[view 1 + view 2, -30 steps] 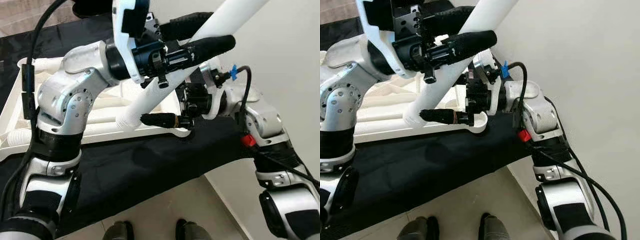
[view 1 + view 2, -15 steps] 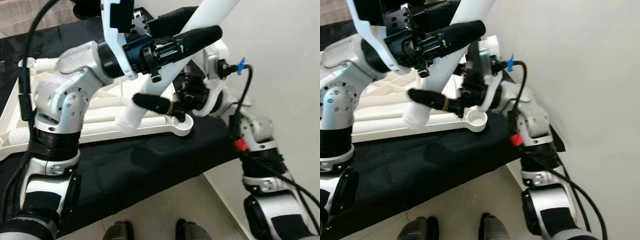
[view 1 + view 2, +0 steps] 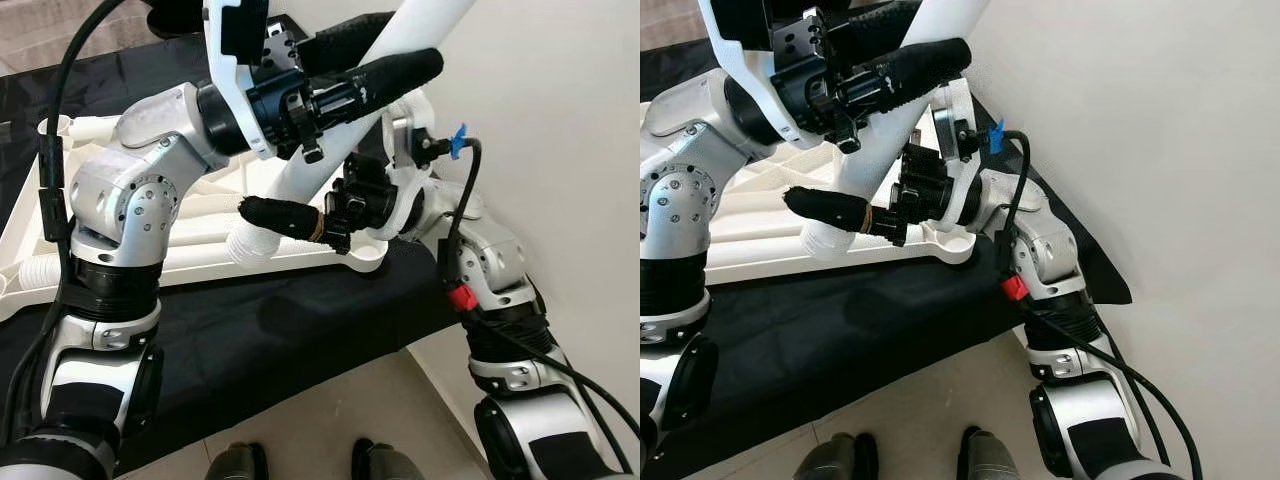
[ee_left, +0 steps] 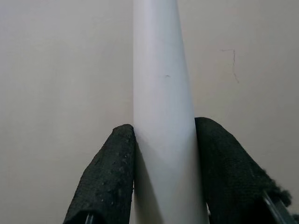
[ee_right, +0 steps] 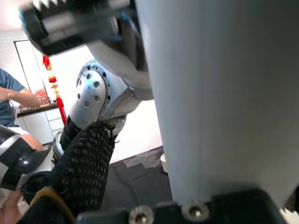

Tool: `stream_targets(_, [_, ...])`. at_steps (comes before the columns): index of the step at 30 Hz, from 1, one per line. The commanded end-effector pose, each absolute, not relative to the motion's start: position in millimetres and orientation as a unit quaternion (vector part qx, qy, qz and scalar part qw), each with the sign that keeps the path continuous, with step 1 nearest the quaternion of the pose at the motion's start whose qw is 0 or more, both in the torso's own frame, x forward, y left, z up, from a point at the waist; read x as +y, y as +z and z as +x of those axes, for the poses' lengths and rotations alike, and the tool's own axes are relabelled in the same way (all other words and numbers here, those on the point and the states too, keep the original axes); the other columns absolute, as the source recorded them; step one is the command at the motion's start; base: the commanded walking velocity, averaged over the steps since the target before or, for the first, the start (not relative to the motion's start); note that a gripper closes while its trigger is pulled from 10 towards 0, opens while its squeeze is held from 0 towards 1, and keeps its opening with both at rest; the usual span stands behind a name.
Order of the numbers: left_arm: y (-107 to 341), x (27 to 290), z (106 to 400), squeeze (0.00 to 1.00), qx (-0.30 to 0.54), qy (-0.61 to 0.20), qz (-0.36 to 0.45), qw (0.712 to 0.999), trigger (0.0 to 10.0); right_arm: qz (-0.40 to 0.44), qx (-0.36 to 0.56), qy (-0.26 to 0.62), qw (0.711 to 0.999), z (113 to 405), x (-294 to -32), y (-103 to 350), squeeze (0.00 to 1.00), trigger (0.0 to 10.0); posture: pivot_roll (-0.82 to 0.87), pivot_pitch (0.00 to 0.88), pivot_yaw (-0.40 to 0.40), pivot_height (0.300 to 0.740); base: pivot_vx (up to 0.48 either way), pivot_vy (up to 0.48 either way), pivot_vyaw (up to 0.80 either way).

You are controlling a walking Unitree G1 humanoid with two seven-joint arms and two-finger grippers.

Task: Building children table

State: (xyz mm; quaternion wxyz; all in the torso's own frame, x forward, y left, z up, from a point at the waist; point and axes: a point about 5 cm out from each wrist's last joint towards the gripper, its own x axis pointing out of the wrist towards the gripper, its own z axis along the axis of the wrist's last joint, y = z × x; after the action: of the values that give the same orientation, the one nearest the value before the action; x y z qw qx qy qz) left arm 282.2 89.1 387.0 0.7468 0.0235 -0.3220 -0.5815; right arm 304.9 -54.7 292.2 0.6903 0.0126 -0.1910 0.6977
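Left gripper [image 3: 375,55] was clamped on the white table leg [image 3: 320,160], upper centre of the head view. Wrist view confirmed it: one black finger [image 4: 105,179] on each side of the tube, both touching it. The leg ran diagonally from top right down to frame centre, its lower end over the white table frame [image 3: 200,235], which lay flat on a black cloth [image 3: 290,330]. Right gripper [image 3: 290,215] sat at mid-frame against the lower leg; one finger pointed left in front of it, the other was hidden, so I couldn't tell its state. A seated person [image 5: 11,100] showed in the right wrist view.
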Motion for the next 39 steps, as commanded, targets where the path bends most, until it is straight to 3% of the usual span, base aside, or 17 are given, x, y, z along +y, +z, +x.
stream_targets(1, [392.6,84.8,278.9,0.0,-0.337,-0.587,0.029,0.736,0.0,-0.002,-0.186,0.731,0.656,297.6,-34.9,292.9,0.0,10.0,-0.02,0.166,-0.025,0.74,0.0,0.0,0.0])
stream_targets(7, [392.8,84.3,277.9,0.0,-0.338,-0.587,0.028,0.735,0.0,0.01,-0.192,0.734,0.652,299.9,-29.7,296.6,0.0,10.0,-0.02,0.166,-0.025,0.74,0.0,0.0,0.0])
stream_targets(8, [392.9,84.3,277.0,0.0,-0.338,-0.587,0.028,0.735,0.0,0.014,-0.192,0.735,0.65,300.2,-28.4,296.5,0.0,4.4,-0.01,0.166,-0.028,0.74,0.0,0.0,0.0])
stream_targets(9, [393.0,84.7,275.2,0.0,-0.34,-0.587,0.029,0.734,0.0,0.016,-0.191,0.737,0.648,300.3,-27.1,295.6,0.0,0.0,-0.01,0.165,-0.029,0.74,0.0,0.0,0.0])
stream_targets(23, [391.8,88.4,271.9,0.0,-0.346,-0.587,0.031,0.731,0.0,0.031,-0.199,0.732,0.651,303.0,-30.1,295.1,0.0,0.0,-0.02,0.155,-0.03,0.74,0.0,0.0,0.0])
stream_targets(30, [392.1,87.7,279.9,0.0,-0.342,-0.577,0.028,0.741,0.0,0.016,-0.198,0.712,0.673,309.9,-45.2,293.7,0.0,0.0,-0.03,0.151,-0.029,0.74,0.0,0.0,0.0])
stream_targets(31, [390.7,87.8,281.4,1.0,-0.334,-0.579,0.025,0.743,0.0,0.007,-0.194,0.708,0.679,311.0,-49.5,292.3,0.0,0.0,-0.03,0.146,-0.03,0.74,0.0,0.0,0.0])
stream_targets(33, [390.7,87.8,281.4,1.0,-0.334,-0.579,0.025,0.743,0.0,0.007,-0.194,0.708,0.679,311.0,-49.5,292.3,0.0,0.0,-0.03,0.146,-0.03,0.74,0.0,0.0,0.0])
stream_targets(34, [390.6,89.8,283.7,1.0,-0.331,-0.574,0.022,0.749,2.5,-0.005,-0.189,0.703,0.686,312.7,-55.1,290.5,0.0,0.0,-0.04,0.145,-0.03,0.74,0.0,0.0,0.0])
stream_targets(35, [390.6,89.8,283.7,1.0,-0.331,-0.574,0.022,0.749,2.5,-0.005,-0.189,0.703,0.686,312.7,-55.1,290.5,0.0,0.0,-0.04,0.145,-0.03,0.74,0.0,0.0,0.0])
stream_targets(36, [391.8,93.1,285.7,1.0,-0.329,-0.569,0.019,0.753,10.0,-0.018,-0.184,0.696,0.694,314.5,-60.8,289.1,0.0,0.0,-0.04,0.145,-0.03,0.74,0.0,0.0,0.0])
stream_targets(39, [394.8,98.8,286.7,1.0,-0.331,-0.566,0.019,0.755,10.0,-0.031,-0.178,0.688,0.702,317.0,-67.0,288.1,0.0,0.0,-0.04,0.14,-0.031,0.74,0.0,0.0,0.0])
